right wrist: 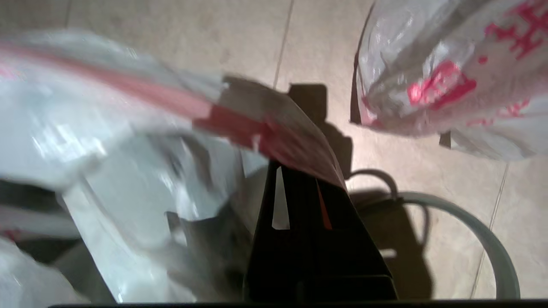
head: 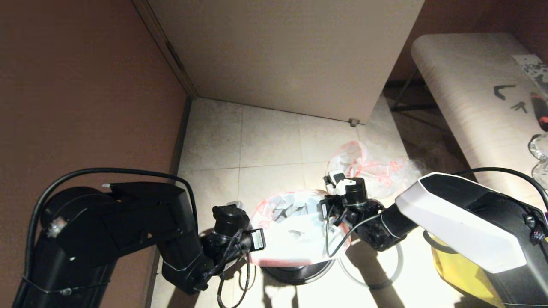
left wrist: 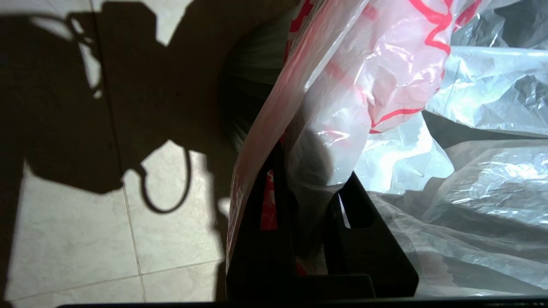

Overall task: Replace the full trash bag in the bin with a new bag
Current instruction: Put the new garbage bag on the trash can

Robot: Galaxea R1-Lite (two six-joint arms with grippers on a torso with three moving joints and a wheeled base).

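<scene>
A: Where does the new bag (head: pixel 295 231) sit relative to the bin (head: pixel 299 271)?

B: Directly above it. Mouth spread open, pinkish-red edge running round. Only the bin's dark base shows below the plastic in the head view. The grey hoop (head: pixel 385 273) lies on the tiles just beside the bin, on the robot's right, not on the rim.

A: Grippers?

B: The left gripper (left wrist: pixel 306 188) has its fingers nipped narrow on the bag's left edge; a fold of film and red band passes between them in the left wrist view. The right gripper (right wrist: pixel 299 188) is clamped tight on the opposite edge, red band draped over the fingertips. So the mouth's long axis runs left to right, strung between the two hands.

A: And the full trash bag (head: pixel 372 169)?

B: On the floor beyond the bin, toward the robot's right, near the cabinet corner. Apart from the bin. The right arm is the nearer one.

A: What does the next move turn on?

B: My reading: the held edges sit above and outside the bin's rim, so both hands need to go down and outward to fold the edge over it. The hoop is nearer the right hand.

A: Risk?

B: Thin film; uneven pull could tear it or slip an edge.
</scene>
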